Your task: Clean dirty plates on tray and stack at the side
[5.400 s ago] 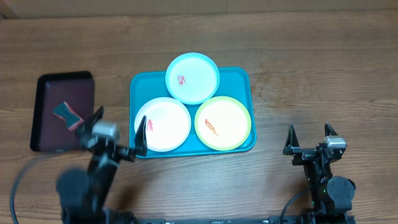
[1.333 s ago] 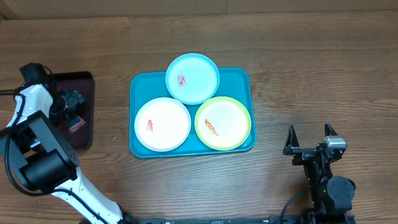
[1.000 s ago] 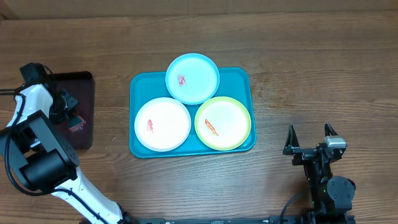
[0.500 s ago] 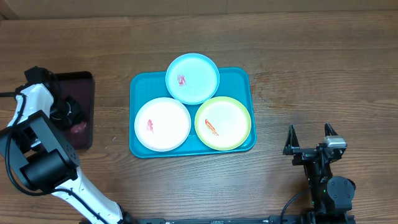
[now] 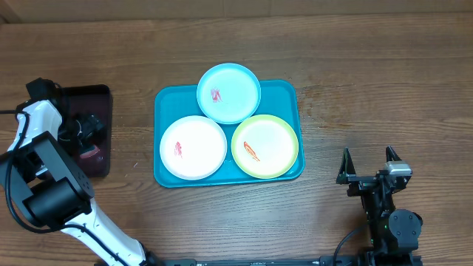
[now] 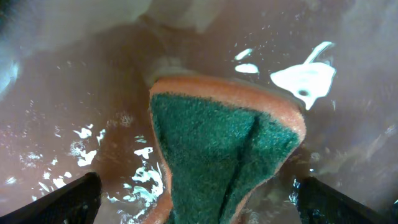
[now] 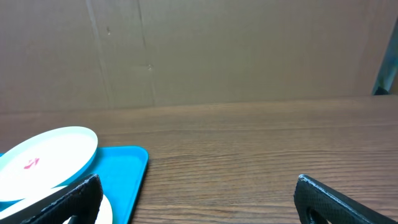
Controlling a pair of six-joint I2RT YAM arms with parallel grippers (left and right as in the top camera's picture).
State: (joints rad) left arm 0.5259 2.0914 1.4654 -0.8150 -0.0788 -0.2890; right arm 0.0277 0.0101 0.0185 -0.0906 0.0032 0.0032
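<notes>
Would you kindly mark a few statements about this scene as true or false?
1. The pale blue plate, white plate and green-rimmed plate all sit on the turquoise tray. True.
2. The white plate is clean. False: it bears a red smear.
3. The right gripper holds the sponge. False: it is open and empty; the sponge lies on the dark tray.
4. The left gripper is open around the sponge. True.

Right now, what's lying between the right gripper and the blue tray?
Nothing is lying there. Only bare wooden tabletop separates the right gripper from the turquoise tray, as the overhead view shows.
</notes>
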